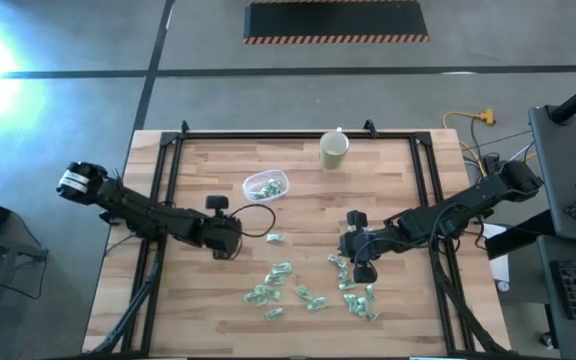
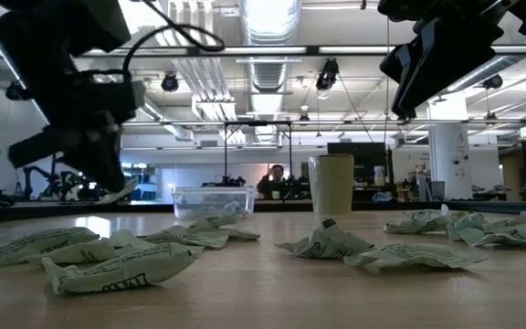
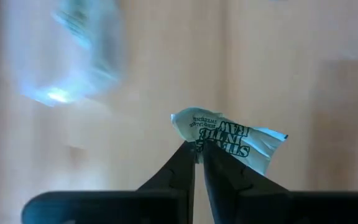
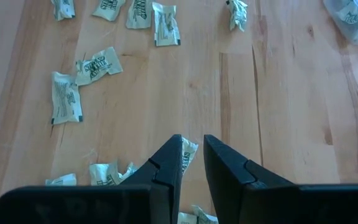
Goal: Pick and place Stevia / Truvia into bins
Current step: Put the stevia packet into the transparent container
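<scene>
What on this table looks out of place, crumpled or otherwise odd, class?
The sachets lie scattered and crumpled across the table's front half, only a few inside the clear tub. The left gripper pinches one sachet by its edge, so it hangs askew. The beige cup stands upright.

From overhead I get even light on the table (image 1: 298, 200), but a hard white glare burns out the floor at the upper left. At table height the ceiling lamps backlight everything, so both arms read as dark silhouettes, and the nearest sachets (image 2: 117, 267) are soft. My left wrist picture is blurred, the tub (image 3: 79, 56) a smeared pale patch. The right wrist picture is sharp and shadowless.
</scene>
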`<state>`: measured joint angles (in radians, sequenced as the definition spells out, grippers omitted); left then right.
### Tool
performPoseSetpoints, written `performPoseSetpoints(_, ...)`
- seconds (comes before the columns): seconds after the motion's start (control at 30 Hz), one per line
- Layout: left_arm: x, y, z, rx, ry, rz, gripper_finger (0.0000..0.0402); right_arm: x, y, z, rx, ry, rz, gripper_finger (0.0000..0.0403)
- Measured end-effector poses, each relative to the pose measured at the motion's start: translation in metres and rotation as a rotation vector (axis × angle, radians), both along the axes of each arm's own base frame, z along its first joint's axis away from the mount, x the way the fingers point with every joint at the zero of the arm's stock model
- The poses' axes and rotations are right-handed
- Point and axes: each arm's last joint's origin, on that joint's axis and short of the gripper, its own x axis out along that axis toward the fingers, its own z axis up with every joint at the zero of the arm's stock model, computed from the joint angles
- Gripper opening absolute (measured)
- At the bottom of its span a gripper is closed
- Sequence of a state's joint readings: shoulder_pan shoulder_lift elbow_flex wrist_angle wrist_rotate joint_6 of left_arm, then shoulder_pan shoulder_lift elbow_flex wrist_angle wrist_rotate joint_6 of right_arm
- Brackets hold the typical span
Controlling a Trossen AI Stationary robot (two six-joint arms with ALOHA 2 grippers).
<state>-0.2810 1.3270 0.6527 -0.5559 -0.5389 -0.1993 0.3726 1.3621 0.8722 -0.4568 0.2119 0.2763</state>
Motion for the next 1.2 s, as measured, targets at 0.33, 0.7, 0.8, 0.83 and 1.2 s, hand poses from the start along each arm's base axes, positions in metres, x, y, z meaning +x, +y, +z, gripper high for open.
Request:
performPoseSetpoints(0.33,0.030,0.016,0.024,0.331,-0.221,-0.023,0.0012,0.000,0.000,0.000,-0.008,-0.003,0.012,0.0057)
performPoseSetpoints(0.7,0.045,0.071,0.037,0.382,-0.359,0.174,0.0012,0.000,0.000,0.000,-0.015,-0.003,0.021,0.0057)
performPoseSetpoints(0.8,0.043,0.079,0.035,0.361,-0.353,0.184,0.0012,0.000,0.000,0.000,-0.017,-0.003,0.023,0.0057)
performPoseSetpoints(0.83,0.043,0.081,0.034,0.354,-0.355,0.184,0.0012,0.000,0.000,0.000,-0.019,-0.002,0.026,0.0057)
performPoseSetpoints(1.2,0.043,0.088,0.032,0.301,-0.363,0.163,0.0013,0.000,0.000,-0.001,-0.026,-0.003,0.036,0.0057)
